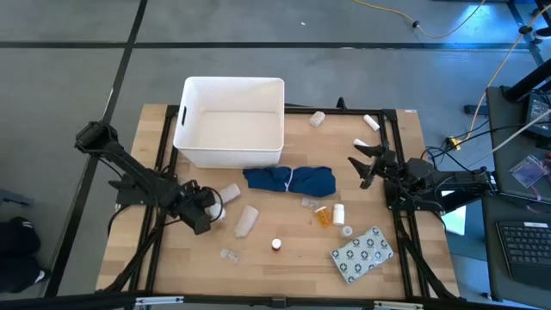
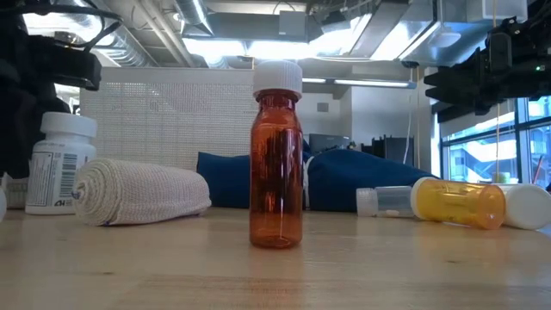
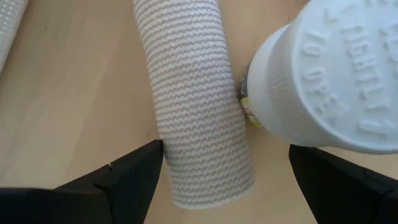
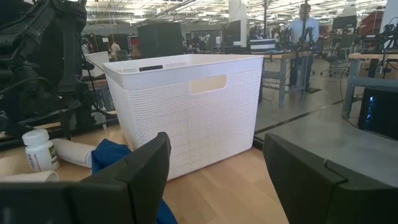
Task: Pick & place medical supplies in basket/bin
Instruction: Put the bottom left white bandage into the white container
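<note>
My left gripper (image 1: pixel 209 209) is open and low over the table's left part. Its fingers stand on either side of a white gauze roll (image 3: pixel 199 106) that lies on its side on the wood. A white-capped pill bottle (image 3: pixel 336 74) stands upright just beside that roll. It also shows in the high view (image 1: pixel 229 194). A second gauze roll (image 1: pixel 246 220) lies to the right. My right gripper (image 1: pixel 366 164) is open and empty, raised above the table's right part. The white tub (image 1: pixel 232 120) stands at the far side. It also fills the right wrist view (image 4: pixel 193 106).
A dark blue cloth (image 1: pixel 288 181) lies before the tub. An orange pill bottle (image 1: pixel 321 215), small vials (image 1: pixel 338 213) and a grey dotted blister pack (image 1: pixel 362 254) lie right of centre. An amber bottle (image 2: pixel 276 164) stands upright near the front edge. More vials (image 1: pixel 317 119) lie far right.
</note>
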{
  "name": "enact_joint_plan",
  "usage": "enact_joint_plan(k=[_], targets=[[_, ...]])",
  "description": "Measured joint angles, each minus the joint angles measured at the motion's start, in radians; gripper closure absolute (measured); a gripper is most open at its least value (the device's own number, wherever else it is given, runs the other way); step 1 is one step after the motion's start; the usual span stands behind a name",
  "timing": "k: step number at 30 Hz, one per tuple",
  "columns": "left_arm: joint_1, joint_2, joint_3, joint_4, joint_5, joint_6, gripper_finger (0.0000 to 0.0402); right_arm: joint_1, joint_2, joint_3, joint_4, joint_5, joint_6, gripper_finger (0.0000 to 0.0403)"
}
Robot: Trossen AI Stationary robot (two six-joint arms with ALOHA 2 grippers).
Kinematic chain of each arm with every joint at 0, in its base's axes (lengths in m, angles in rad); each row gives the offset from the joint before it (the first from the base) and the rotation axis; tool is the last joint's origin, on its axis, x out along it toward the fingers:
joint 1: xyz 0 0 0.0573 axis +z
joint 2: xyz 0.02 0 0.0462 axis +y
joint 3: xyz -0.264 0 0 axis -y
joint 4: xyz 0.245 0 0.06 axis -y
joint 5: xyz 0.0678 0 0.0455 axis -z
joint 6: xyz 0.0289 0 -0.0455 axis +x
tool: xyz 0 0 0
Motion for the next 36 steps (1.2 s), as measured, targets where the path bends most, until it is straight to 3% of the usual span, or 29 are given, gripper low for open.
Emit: enact_joint_plan(k=[20,29,36], targets=[[0.0,0.0,0.0,0.087,-0.025,-0.041,0.0061,0.0,0.0,0.0,0.0,0.0,-0.023,0.0146],[0.001,0.098,0.001,0.063,-0.022,-0.218,0.0061,0.0,0.0,0.0,0.0,0.0,-0.023,0.0146],[0.02,0.154,0.001,0.071,0.076,-0.303,0.0073,0.0,0.0,0.0,0.0,0.0,-0.025,0.0146]])
